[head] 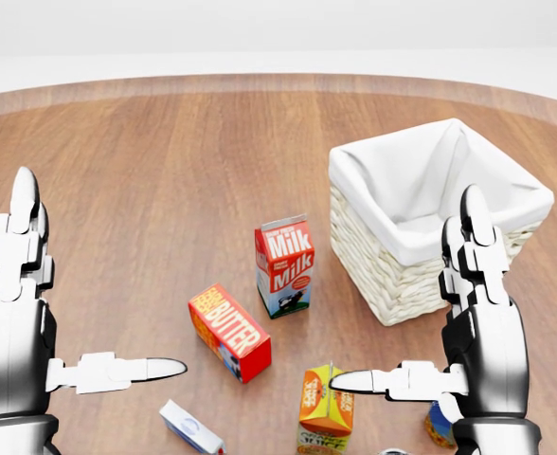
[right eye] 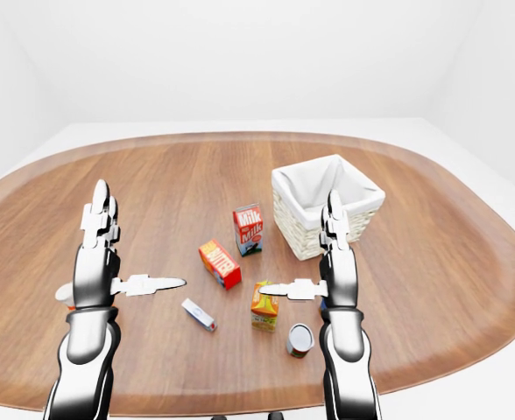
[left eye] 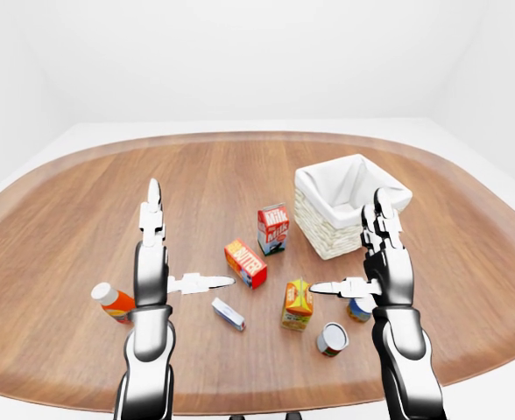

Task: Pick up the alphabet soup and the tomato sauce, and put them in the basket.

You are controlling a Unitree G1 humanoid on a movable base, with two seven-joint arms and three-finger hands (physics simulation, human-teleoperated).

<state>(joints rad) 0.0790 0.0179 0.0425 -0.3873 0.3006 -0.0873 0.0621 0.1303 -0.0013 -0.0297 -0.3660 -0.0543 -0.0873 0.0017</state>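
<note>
In the left-eye view the tomato sauce can [left eye: 332, 339], with a red and green label, stands low on the table, right of the juice carton. The alphabet soup can [left eye: 359, 309], blue and yellow, is partly hidden behind my right hand. The white-lined wicker basket [left eye: 320, 234] stands above them, its inside showing only cloth. My right hand [left eye: 347, 240] is open, raised above the soup can, fingers up and thumb pointing left. My left hand [left eye: 193, 232] is open too, far left of both cans. Neither hand holds anything.
A milk carton [head: 283, 265], a butter box [head: 229, 332], an orange juice carton [head: 326, 409] and a small white-blue box [head: 191, 428] lie between my hands. An orange bottle [left eye: 113, 302] lies left of my left arm. The table's rounded edge [left eye: 266, 401] runs below.
</note>
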